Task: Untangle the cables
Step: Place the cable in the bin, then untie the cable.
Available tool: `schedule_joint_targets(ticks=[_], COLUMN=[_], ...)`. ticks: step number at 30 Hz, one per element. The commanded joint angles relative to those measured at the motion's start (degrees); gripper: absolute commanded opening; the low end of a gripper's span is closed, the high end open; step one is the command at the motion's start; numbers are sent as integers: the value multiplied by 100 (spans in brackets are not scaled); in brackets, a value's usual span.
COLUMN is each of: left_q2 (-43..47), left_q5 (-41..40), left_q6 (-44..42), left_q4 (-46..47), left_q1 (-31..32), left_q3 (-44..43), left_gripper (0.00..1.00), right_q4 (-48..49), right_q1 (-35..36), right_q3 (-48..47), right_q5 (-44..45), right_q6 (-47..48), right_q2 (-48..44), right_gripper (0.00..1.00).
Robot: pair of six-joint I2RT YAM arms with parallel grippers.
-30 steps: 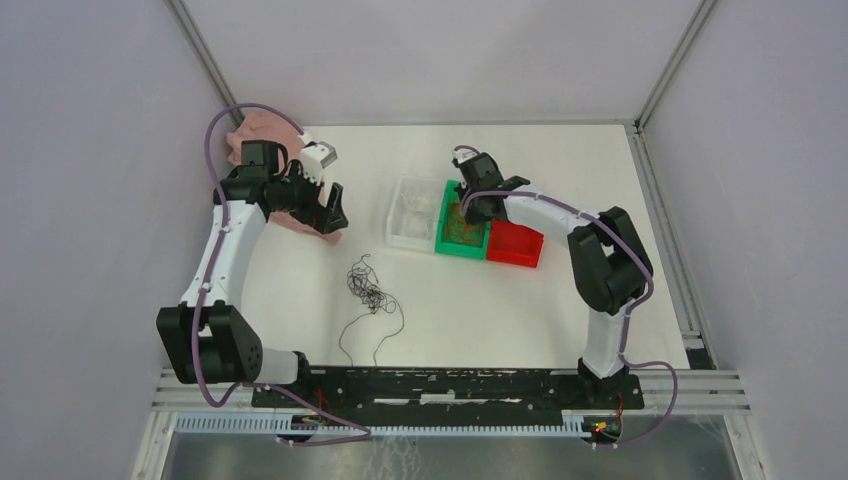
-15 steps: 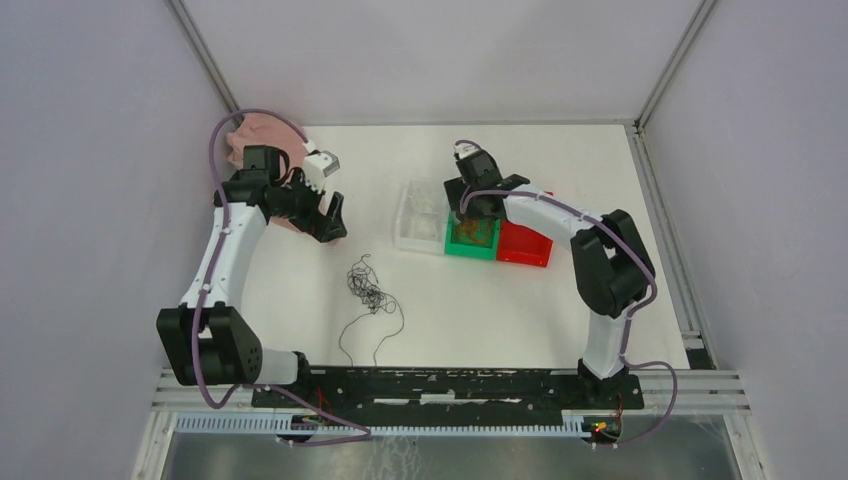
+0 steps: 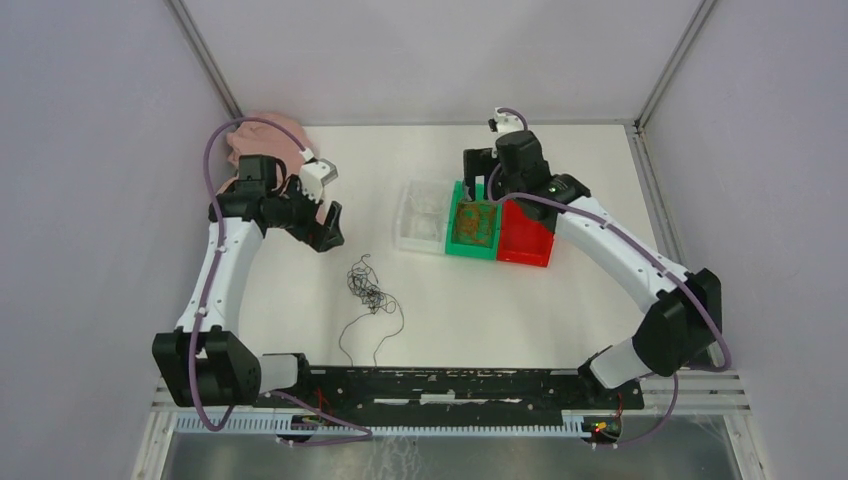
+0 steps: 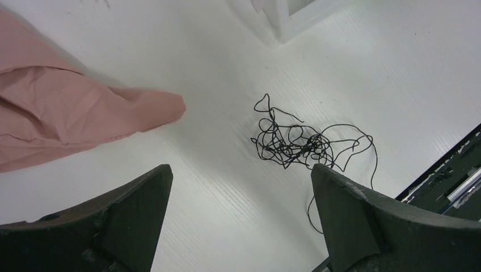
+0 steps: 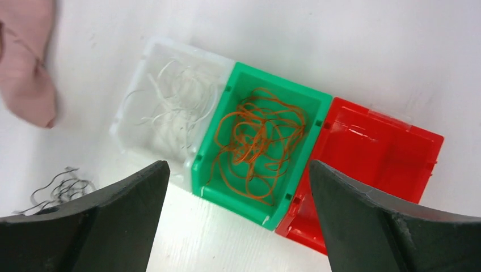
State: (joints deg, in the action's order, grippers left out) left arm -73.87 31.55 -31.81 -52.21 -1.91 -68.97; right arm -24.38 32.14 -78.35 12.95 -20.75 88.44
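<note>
1. White tabletop (image 3: 560,310) is bearing the black cables (image 4: 292,141), which are lying tangled at its front left.
2. My right claw (image 5: 238,164) is hanging wide and empty over the green bin (image 5: 282,81) holding the orange cables (image 5: 258,139), seemingly sorting by colour.
3. My left claw (image 4: 238,170) is gaping wide behind and to the left of the black tangle; a pink cloth (image 4: 68,119) is lying beside it, not blocking.

orange cables (image 5: 258,141), black cables (image 4: 292,144), green bin (image 5: 283,84), red bin (image 5: 368,147), pink cloth (image 4: 68,113).
</note>
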Motion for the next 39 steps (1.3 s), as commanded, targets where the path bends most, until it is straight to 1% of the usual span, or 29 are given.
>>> schedule_joint_targets(ticks=[1, 3, 5, 8, 10, 13, 16, 20, 23, 26, 30, 36, 38, 39], left_q2=[252, 261, 215, 106, 13, -127, -150, -355, -612, -851, -947, -795, -714, -660], left_q5=[-72, -124, -119, -105, -15, 354, 778, 982, 1107, 1148, 1172, 1100, 1007, 919], left_q6=[-317, -362, -411, -491, -517, -555, -674, -703, -708, -684, -570, -246, -172, -123], left_q4=[14, 78, 114, 260, 363, 326, 385, 501, 507, 546, 720, 1005, 1042, 1041], left_q1=[-31, -31, -31, -29, -28, -29, -9, 12, 29, 58, 125, 192, 233, 272], left_q3=[266, 452, 669, 990, 1177, 1268, 1438, 1504, 1493, 1445, 1454, 1331, 1297, 1257], left_gripper=[99, 99, 99, 94, 90, 83, 79, 73, 66, 57, 50, 24, 9, 4], right_q4=[29, -12, 155, 301, 275, 345, 500, 598, 624, 680, 653, 674, 680, 696], right_q1=[120, 317, 543, 1001, 1317, 1650, 1793, 1899, 1944, 1968, 1993, 2036, 2056, 2063], right_q3=[241, 360, 752, 1103, 1203, 1402, 1599, 1765, 1848, 1935, 1960, 1912, 1862, 1850], right_q5=[-786, -646, -477, -294, -125, 106, 129, 120, 110, 135, 163, 190, 185, 175], right_q6=[-109, -114, -155, -243, -260, -370, -520, -638, -698, -753, -795, -849, -843, -836], right_q2=[-403, -436, -562, -643, -576, -552, -576, -544, -551, -611, -636, -631, -612, -616], right_gripper=[100, 99, 94, 86, 83, 80, 76, 70, 66, 64, 63, 60, 60, 61])
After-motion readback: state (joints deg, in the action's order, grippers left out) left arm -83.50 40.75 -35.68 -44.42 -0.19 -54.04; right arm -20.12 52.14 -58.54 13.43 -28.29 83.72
